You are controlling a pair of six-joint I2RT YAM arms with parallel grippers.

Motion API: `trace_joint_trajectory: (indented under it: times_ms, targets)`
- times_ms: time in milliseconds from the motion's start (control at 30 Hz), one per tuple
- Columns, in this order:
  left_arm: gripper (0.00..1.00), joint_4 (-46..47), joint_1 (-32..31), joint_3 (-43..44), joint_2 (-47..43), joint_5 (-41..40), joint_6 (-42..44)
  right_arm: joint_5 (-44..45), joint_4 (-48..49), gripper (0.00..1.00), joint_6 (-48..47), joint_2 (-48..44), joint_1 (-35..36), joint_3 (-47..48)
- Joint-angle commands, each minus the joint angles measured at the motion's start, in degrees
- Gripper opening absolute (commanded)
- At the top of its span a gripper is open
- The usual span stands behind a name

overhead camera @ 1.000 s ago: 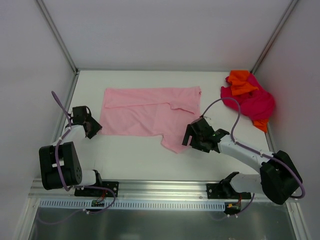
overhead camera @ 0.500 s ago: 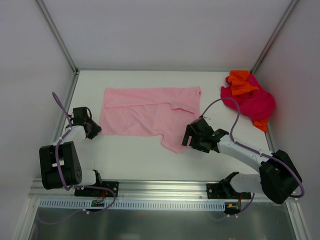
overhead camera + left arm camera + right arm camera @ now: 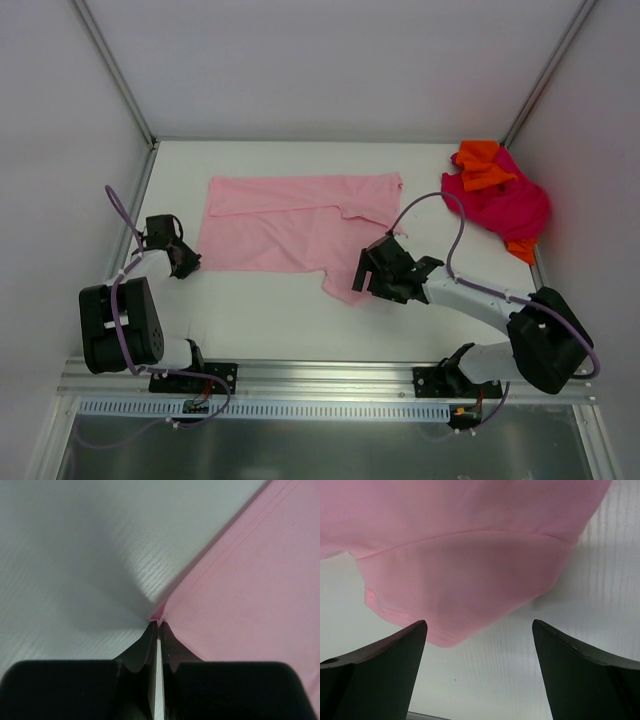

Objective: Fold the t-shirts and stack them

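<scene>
Left gripper [image 3: 158,628] pinches pink t-shirt [image 3: 290,226] corner; right gripper [image 3: 479,626] has shifted left over the sleeve.
Left gripper, fingers clamped tight on the shirt's near-left corner, sits slightly further left than a second ago. Shirt lies spread flat mid-worktop [image 3: 260,315], unchanged. Right gripper, jaws spread wide and holding nothing, now hovers over the near sleeve. Red-orange shirt pile [image 3: 498,195] sits in the far right corner, same place.

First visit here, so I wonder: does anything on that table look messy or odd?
Red and orange shirts lie crumpled in the far right corner. The pink shirt is spread flat, one fold across it.
</scene>
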Motion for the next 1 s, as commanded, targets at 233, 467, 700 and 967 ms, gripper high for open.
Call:
trace_joint_trajectory:
  times_ms: [233, 467, 700, 967]
  targets:
    - [0.0, 0.8, 0.7, 0.1, -0.2, 0.1, -0.2, 8.3, -6.9, 0.89, 10.8, 4.5, 5.7, 5.9]
    - [0.0, 1.3, 0.7, 0.0, 0.2, 0.1, -0.5, 10.4, -7.6, 0.78, 13.0, 6.3, 8.0, 5.8]
    - [0.0, 1.4, 0.6, -0.2, 0.0, 0.1, -0.5, 12.8, -3.3, 0.63, 10.2, 11.2, 8.1, 7.3]
    - [0.0, 1.3, 0.7, -0.2, 0.0, 0.1, -0.5, 16.4, -8.7, 0.08, 4.8, 13.5, 8.2, 13.3]
